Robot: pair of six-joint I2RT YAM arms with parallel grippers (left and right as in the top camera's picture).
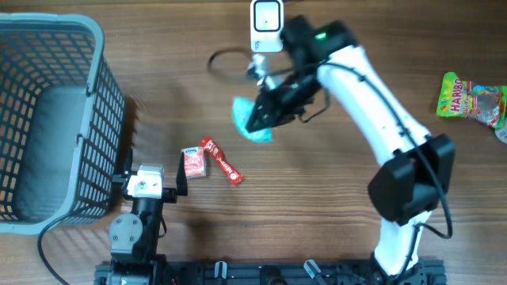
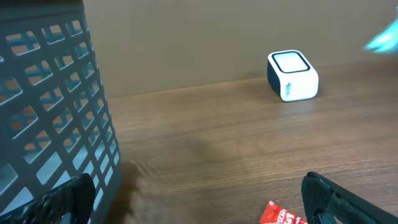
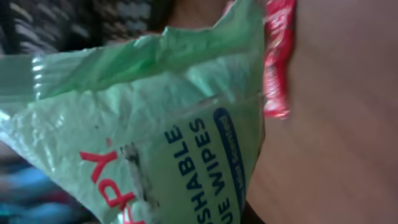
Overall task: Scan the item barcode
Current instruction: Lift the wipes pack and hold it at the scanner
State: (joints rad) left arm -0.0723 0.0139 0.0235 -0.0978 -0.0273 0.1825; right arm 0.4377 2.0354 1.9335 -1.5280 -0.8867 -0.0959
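The item is a pale green pack of flushable wipes (image 1: 247, 119), held above the table just in front of the white barcode scanner (image 1: 267, 25). My right gripper (image 1: 260, 117) is shut on the pack. In the right wrist view the pack (image 3: 155, 143) fills most of the picture and hides the fingers. My left gripper (image 1: 153, 176) is held above the table near the front edge beside the basket, open and holding nothing (image 2: 199, 205). From the left wrist view the scanner (image 2: 292, 76) stands far ahead, with a corner of the pack (image 2: 382, 40) at the right edge.
A grey basket (image 1: 47, 119) takes up the left side of the table. A small red and white box (image 1: 193, 162) and a red sachet (image 1: 222, 161) lie next to the left gripper. A Haribo bag (image 1: 471, 99) lies at the far right. My right arm's cable (image 1: 226, 63) loops beside the scanner.
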